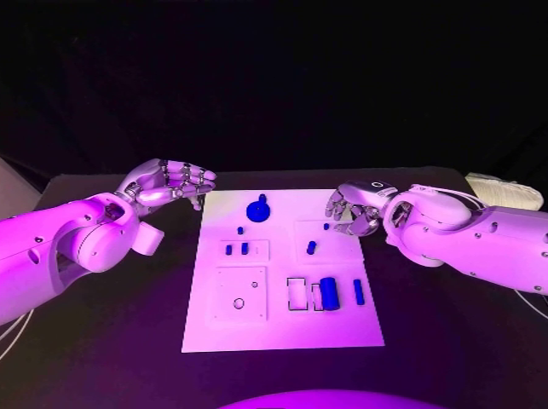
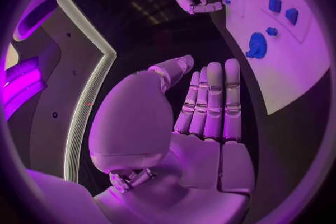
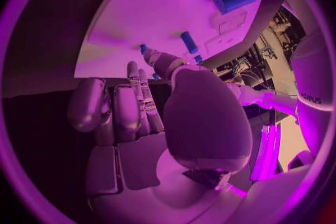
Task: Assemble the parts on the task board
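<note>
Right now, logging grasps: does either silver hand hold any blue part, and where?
Neither. The left hand and right hand hold nothing.

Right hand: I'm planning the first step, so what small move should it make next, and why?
Probably a short reach from the right hand toward the small blue part nearest it on the task board. Both this hand and the left hand hold nothing and hover off the board's far corners, and the parts lie untouched.
</note>
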Tool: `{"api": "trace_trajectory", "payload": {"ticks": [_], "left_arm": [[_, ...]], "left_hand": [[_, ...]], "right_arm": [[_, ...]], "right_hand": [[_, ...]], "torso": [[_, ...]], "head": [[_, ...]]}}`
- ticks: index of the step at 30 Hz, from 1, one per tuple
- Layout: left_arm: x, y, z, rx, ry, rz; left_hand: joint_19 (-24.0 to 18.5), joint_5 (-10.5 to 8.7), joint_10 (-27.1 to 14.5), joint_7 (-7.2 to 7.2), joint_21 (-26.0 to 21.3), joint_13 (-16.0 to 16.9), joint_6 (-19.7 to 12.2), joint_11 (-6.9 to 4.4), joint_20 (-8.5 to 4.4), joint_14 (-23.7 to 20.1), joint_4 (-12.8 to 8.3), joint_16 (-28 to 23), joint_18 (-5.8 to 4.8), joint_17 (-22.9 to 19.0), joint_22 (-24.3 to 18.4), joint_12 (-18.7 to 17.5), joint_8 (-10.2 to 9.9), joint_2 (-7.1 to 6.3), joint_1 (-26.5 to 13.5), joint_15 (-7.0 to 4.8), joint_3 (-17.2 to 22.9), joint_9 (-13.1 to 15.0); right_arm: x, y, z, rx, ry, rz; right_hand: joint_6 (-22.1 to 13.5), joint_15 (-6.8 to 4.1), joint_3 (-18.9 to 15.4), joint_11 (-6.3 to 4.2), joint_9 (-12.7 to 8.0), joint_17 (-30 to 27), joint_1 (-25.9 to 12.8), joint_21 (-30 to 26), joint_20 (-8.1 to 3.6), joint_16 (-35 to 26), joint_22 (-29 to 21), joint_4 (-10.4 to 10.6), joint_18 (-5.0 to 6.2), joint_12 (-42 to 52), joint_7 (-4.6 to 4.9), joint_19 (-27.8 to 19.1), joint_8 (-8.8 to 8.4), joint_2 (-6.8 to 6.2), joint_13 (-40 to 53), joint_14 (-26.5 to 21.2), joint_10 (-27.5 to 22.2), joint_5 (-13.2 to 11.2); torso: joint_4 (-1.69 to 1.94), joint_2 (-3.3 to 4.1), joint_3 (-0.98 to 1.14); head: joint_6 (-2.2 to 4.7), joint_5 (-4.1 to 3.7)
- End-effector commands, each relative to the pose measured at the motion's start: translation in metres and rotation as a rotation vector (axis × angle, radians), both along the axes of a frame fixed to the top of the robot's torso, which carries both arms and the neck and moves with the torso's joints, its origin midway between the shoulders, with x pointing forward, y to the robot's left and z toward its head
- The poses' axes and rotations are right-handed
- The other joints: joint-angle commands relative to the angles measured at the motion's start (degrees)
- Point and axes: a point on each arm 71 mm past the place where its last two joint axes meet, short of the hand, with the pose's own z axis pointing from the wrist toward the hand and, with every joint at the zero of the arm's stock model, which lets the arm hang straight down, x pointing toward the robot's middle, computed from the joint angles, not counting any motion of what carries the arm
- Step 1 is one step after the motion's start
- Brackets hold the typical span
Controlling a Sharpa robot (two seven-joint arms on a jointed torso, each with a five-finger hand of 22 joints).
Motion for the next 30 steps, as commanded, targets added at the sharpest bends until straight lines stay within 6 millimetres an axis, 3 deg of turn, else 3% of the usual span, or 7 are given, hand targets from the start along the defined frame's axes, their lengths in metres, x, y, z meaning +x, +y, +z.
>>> {"api": "trace_trajectory", "payload": {"ticks": [1,15,30], "left_arm": [[-0.002,-0.001,0.006,-0.155,0.011,0.002],[-0.006,0.002,0.008,-0.194,0.026,0.014],[-0.006,0.004,0.007,-0.19,0.035,0.018]], "left_hand": [[-0.22,-0.19,-0.31,0.32,-0.32,-0.09,0.14,0.14,0.05,-0.48,-0.07,-0.23,0.38,-0.12,-0.15,0.01,0.32,0.53,-0.01,0.12,-0.48,-0.05],[-0.12,-0.22,-0.35,0.32,-0.68,-0.15,0.25,0.15,0.09,-0.41,0.14,-0.33,0.39,-0.27,-0.41,0.02,0.44,0.64,-0.15,0.16,-0.86,-0.03],[-0.06,-0.23,-0.36,0.33,-0.81,-0.18,0.36,0.15,0.1,-0.39,0.18,-0.37,0.39,-0.33,-0.5,0.03,0.52,0.76,-0.11,0.16,-0.95,-0.01]], "right_arm": [[-0.002,0.005,-0.004,-0.057,-0.052,0.001],[0.001,0.018,-0.018,-0.064,-0.052,-0.004],[0.002,0.024,-0.024,-0.083,-0.029,0.001]], "right_hand": [[-0.25,0.29,-0.07,-0.02,0.15,0.82,-0.13,1.56,0.03,1.21,1.56,0.0,-0.84,-0.22,0.12,0.58,-0.27,0.17,0.01,2.84,-0.31,0.63],[0.52,0.33,1.89,-0.06,0.66,1.89,0.29,4.35,0.14,3.6,4.45,0.62,-1.23,-0.09,0.17,1.05,-0.04,1.0,0.09,2.71,0.29,1.85],[3.61,-0.39,5.3,-1.08,2.34,1.72,1.33,6.5,-0.4,5.2,6.92,0.52,-1.5,0.64,-0.62,1.13,1.84,3.62,0.79,2.3,3.82,-0.16]], "torso": [[0.03,0.04,0.03],[0.0,0.13,0.08],[-0.06,0.18,0.18]], "head": [[0.04,0.23],[-0.34,0.47],[-0.74,0.49]]}}
